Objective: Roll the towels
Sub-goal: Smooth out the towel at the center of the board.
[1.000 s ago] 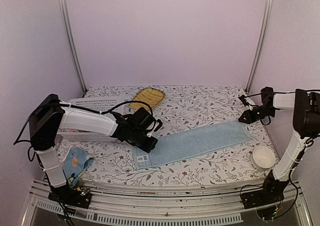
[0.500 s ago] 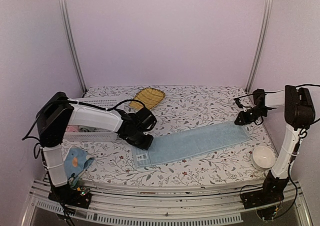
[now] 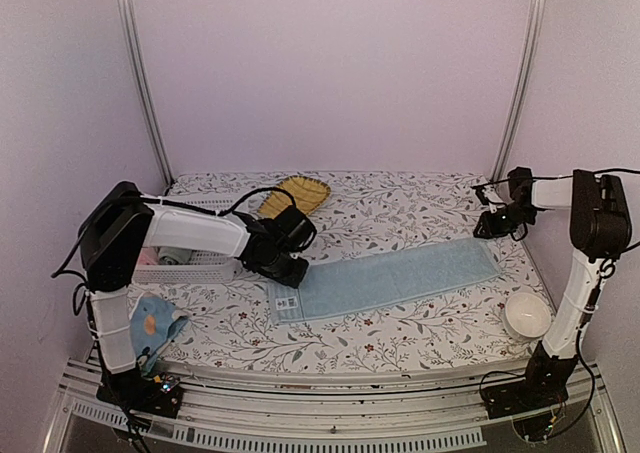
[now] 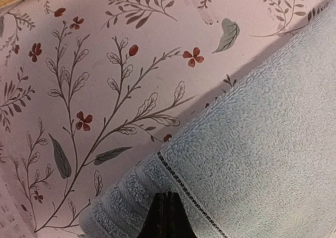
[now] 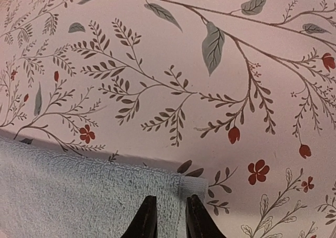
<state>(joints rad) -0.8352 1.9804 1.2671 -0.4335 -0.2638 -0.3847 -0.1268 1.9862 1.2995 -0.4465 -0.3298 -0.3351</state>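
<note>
The plain light-blue towel [image 3: 385, 281] lies flat and stretched across the table, its labelled end at the left. My left gripper [image 3: 291, 270] is at its far-left corner; in the left wrist view its fingers [image 4: 167, 213] are shut, tips together on the towel's hem [image 4: 131, 196]. My right gripper [image 3: 489, 230] is over the towel's far-right corner; in the right wrist view it [image 5: 170, 217] is open only a narrow gap, its fingers astride the cloth beside the corner tab [image 5: 197, 186]. The printed towel [image 3: 150, 328] lies crumpled at the near left.
A yellow leaf-shaped tray [image 3: 296, 194] sits at the back. A white basket [image 3: 190, 238] stands at the left under my left arm. A white bowl [image 3: 525, 315] sits at the near right. The tablecloth [image 3: 400, 208] has a floral print.
My left gripper has moved a little toward the back along the towel's left end. My right gripper shifted left, then back toward the far-right corner. The towel stays flat.
</note>
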